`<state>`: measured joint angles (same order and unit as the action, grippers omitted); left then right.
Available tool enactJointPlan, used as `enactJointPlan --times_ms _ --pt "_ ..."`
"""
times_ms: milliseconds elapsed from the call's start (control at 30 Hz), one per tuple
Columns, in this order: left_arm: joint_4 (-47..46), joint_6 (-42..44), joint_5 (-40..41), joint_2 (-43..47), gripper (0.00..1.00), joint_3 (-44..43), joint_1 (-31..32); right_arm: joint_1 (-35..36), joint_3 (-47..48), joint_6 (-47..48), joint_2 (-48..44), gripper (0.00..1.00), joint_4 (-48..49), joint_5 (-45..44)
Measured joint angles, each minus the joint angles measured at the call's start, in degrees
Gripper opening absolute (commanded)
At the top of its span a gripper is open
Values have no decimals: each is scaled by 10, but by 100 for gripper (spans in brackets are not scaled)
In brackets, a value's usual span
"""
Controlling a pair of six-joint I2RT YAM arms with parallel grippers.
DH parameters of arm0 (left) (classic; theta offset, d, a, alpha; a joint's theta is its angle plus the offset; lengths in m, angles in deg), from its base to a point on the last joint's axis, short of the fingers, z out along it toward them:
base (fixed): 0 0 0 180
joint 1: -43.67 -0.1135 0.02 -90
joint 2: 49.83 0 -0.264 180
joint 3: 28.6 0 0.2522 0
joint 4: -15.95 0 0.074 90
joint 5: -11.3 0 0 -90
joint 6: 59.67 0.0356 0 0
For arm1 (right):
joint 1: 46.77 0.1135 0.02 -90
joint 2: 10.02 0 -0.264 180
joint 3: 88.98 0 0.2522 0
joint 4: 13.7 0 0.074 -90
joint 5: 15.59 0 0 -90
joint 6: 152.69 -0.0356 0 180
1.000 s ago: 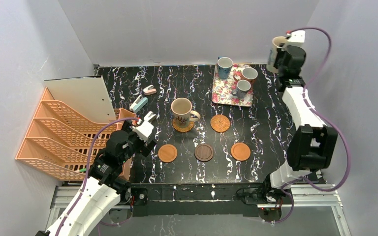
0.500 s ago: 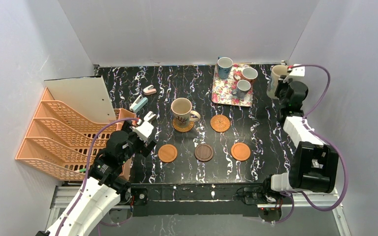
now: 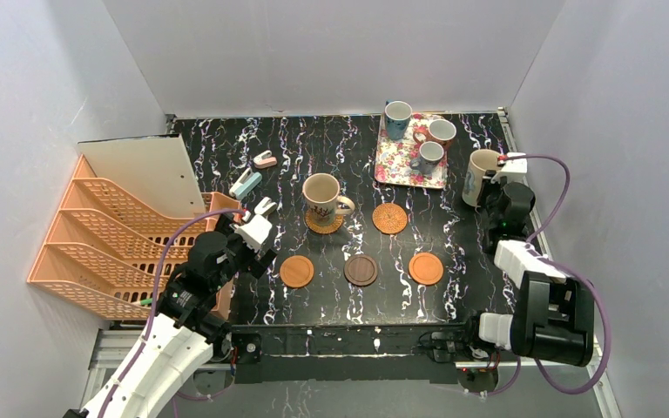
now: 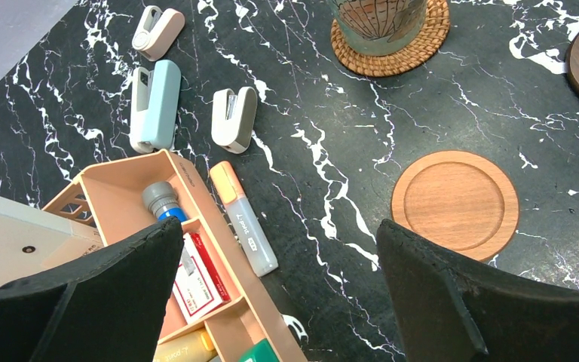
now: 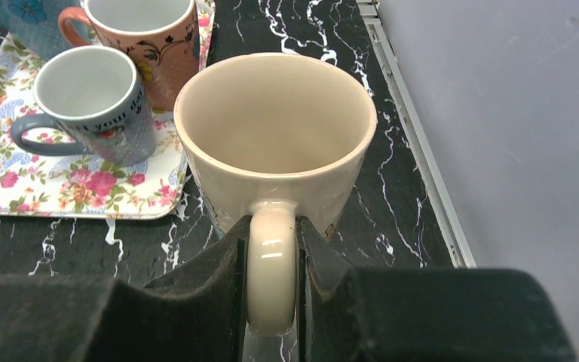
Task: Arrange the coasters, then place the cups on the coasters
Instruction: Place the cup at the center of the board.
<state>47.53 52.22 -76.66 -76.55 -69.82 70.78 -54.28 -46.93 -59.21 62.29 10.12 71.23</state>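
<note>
My right gripper [image 5: 271,241] is shut on the handle of a large beige cup [image 5: 273,139], held off the table just right of the pink floral tray [image 3: 399,167]. Three smaller cups [image 3: 429,155] stand on that tray. The other beige cup [image 3: 322,197] sits on a woven coaster [image 3: 324,224]. A second woven coaster [image 3: 389,218] lies bare beside it. In front lie a smooth orange-brown coaster [image 3: 296,271], a dark brown one [image 3: 361,270] and another orange-brown one [image 3: 425,268]. My left gripper [image 4: 279,230] hangs open over the table's left side, holding nothing.
An orange desk organizer [image 3: 109,239] fills the left side; its front compartments [image 4: 196,279] hold pens and a staples box. Staplers [image 4: 154,105] and a marker [image 4: 245,219] lie loose next to it. A metal rail [image 5: 415,136] edges the table on the right.
The right arm has carried the beige cup from high at the back right corner forward and down, to beside the tray. The left arm has not moved.
</note>
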Motion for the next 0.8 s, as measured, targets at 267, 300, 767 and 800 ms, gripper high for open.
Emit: enactJointPlan --times_ms 267,300,767,800 --pt "2 0 0 0 98 0 0 0 -46 5 -30 1 7 5" --pt "2 0 0 0 98 0 0 0 -48 6 -32 1 7 6" --pt "2 0 0 5 98 0 -1 -13 -6 28 -84 49 -158 38" --pt "2 0 0 5 98 0 -2 -16 1 28 -85 50 -175 43"
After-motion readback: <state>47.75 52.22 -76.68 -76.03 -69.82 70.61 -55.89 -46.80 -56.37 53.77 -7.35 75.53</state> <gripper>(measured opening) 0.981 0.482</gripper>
